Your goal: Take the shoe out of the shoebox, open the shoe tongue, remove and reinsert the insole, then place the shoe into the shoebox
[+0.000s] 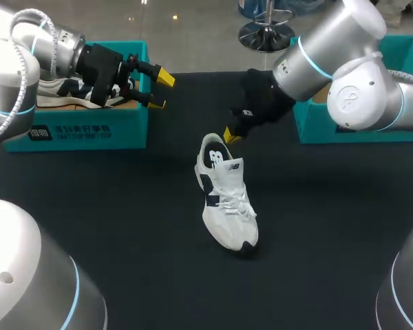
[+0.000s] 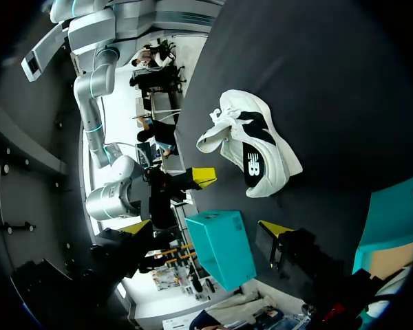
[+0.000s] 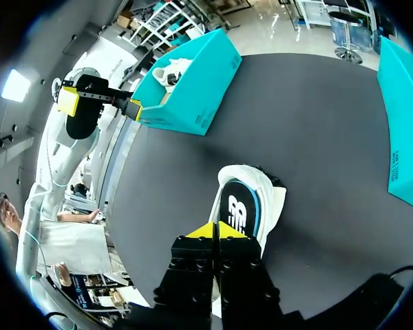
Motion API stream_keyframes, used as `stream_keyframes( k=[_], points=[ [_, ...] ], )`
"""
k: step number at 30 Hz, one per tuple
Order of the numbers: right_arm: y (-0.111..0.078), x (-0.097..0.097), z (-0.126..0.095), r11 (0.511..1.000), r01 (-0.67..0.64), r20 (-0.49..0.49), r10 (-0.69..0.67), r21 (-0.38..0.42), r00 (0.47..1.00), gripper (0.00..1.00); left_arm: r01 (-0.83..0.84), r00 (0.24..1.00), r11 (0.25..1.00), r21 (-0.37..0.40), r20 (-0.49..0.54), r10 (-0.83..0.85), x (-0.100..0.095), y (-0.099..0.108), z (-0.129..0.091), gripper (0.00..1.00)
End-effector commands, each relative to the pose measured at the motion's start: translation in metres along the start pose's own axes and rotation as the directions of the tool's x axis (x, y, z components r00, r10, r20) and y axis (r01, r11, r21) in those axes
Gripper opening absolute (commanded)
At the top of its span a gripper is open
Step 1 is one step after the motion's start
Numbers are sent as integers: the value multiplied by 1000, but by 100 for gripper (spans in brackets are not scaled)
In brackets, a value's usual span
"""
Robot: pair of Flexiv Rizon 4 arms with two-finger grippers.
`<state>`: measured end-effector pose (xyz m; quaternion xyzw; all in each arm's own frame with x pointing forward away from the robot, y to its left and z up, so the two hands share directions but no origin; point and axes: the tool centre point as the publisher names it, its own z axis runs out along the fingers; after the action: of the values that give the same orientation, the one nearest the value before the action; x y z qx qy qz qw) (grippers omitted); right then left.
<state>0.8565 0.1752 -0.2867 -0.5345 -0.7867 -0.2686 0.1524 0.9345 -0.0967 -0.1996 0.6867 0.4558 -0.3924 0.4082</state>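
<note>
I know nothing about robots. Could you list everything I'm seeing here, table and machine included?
Shoe: one, white with navy patches, lying mid-table, outside the boxes.
Second shoe: one, white and navy, inside the left box.
Shoeboxes: two, teal; left box and right box, at the table's far corners.
Table: one, black.
Left fingers: two, yellow-tipped, open, by the left box's near corner.
Right fingers: two, yellow-tipped, shut together at the mid-table shoe's heel.
</note>
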Motion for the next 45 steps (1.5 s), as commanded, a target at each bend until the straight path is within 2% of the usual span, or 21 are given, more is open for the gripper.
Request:
stream_keyframes(
  k=[1, 7, 21, 26, 28, 45],
  points=[
    [-1, 1, 2, 998, -8, 60, 5, 55, 998, 0, -1, 1000, 1000, 1, -2, 1, 0, 0, 0, 100],
    [3, 1, 7, 989, -63, 184, 38, 131, 982, 0, -1, 1000, 1000, 1, -2, 1, 0, 0, 0, 100],
    [1, -1, 11, 988, -91, 352, 40, 129, 935, 0, -1, 1000, 1000, 1, -2, 1, 0, 0, 0, 100],
    [-2, 0, 15, 985, -110, 385, 51, 133, 922, 0, -1, 1000, 1000, 1, -2, 1, 0, 0, 0, 100],
    [-4, 0, 17, 965, -150, 419, 47, 217, 907, 0, -1, 1000, 1000, 1, -2, 1, 0, 0, 0, 100],
    [-6, -2, 20, 963, -161, 427, 56, 214, 903, 0, -1, 1000, 1000, 1, -2, 1, 0, 0, 0, 100]
  ],
)
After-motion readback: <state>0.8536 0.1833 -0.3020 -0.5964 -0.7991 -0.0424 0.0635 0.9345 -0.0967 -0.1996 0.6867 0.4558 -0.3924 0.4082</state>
